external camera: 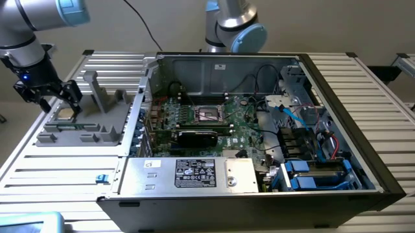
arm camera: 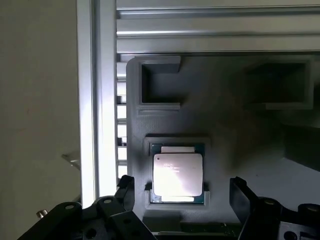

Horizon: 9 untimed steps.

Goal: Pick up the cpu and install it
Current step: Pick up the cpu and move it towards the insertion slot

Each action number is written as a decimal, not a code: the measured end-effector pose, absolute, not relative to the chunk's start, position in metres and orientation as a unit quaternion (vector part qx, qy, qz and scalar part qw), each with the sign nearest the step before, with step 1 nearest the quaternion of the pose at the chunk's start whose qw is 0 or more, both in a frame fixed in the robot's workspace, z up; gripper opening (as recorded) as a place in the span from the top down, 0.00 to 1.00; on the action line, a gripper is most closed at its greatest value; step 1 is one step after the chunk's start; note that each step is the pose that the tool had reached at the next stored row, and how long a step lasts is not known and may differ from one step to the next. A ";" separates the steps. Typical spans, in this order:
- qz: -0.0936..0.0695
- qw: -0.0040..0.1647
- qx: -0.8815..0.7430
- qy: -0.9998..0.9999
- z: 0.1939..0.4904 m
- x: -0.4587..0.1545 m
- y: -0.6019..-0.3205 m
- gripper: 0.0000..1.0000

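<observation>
The small flat square cpu with a shiny silver top [arm camera: 178,174] lies in a square recess of the grey plastic tray [arm camera: 230,125], beside the open black computer case [external camera: 379,170]. The black gripper [arm camera: 182,185] hangs just above the cpu, jaws spread wide and flanking it, holding nothing.

shiny metal cpu [arm camera: 177,175], matt grey tray [arm camera: 225,120]
the cpu's top is smooth, bright silver metal with a thin green rim; the tray looks like dull moulded plastic. the gripper [arm camera: 183,186] is matt black. the table [external camera: 370,92] is ribbed aluminium with a satin sheen. the computer case [external camera: 214,70] shows bare grey sheet metal inside, and the silver box [external camera: 240,175] has a metal face with a white paper label [external camera: 194,173].
</observation>
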State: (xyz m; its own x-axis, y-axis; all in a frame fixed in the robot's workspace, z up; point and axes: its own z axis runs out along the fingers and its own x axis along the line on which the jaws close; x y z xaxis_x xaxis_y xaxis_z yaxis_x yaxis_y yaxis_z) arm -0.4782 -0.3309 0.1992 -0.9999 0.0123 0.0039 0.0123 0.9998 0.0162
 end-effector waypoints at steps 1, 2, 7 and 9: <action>-0.008 0.002 -0.006 -1.000 0.198 -0.478 -0.331 0.15; -0.008 0.002 -0.006 -1.000 0.197 -0.478 -0.331 0.15; -0.009 0.002 -0.006 -1.000 0.190 -0.478 -0.331 0.15; -0.010 0.002 -0.006 -1.000 0.189 -0.478 -0.331 0.15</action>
